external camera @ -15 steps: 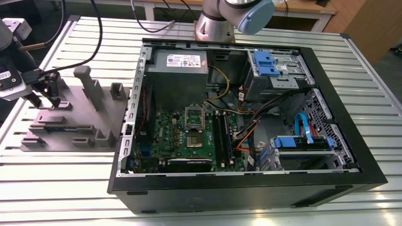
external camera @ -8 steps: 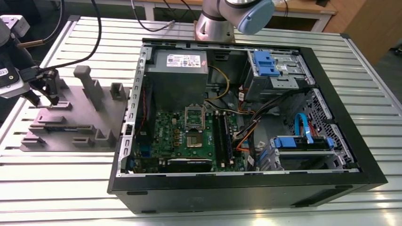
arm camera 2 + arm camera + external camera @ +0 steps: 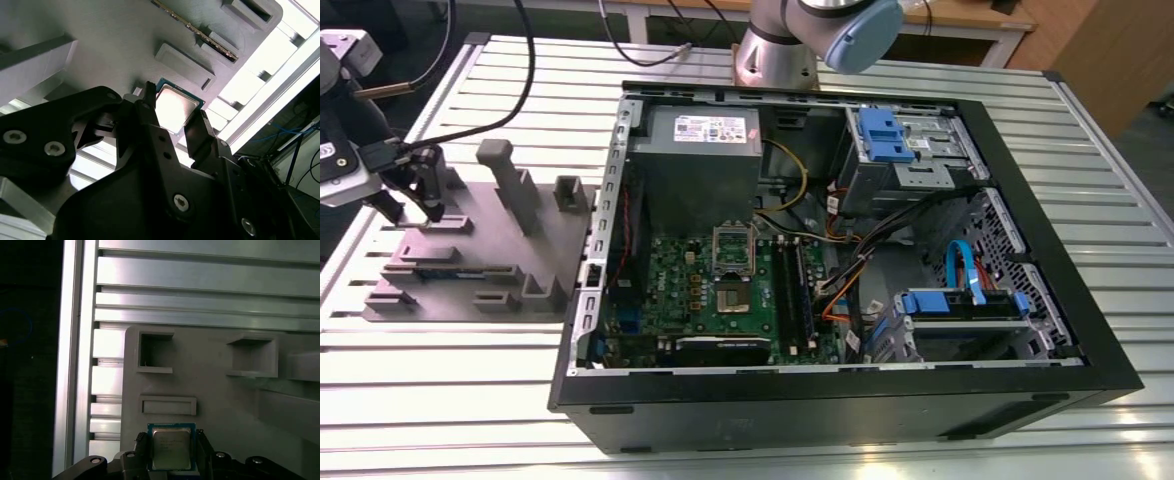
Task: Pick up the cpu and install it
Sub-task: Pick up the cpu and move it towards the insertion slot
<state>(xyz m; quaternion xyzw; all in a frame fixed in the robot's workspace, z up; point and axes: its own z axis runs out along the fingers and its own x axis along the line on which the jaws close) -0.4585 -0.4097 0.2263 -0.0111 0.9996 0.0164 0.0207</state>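
The arm's black two-fingered gripper [image 3: 411,208] stands over the grey moulded parts fixture [image 3: 520,265] at the exterior view's left, well apart from the open black computer case [image 3: 854,400]. In the first wrist view the small flat square silver-topped cpu [image 3: 171,449] sits between the fingers, which have closed in on two opposite edges, apparently in contact. Whether it is clear of the fixture cannot be told. Pick-up is in hand; the motherboard socket [image 3: 731,297] appears unfilled, so installation is outstanding.
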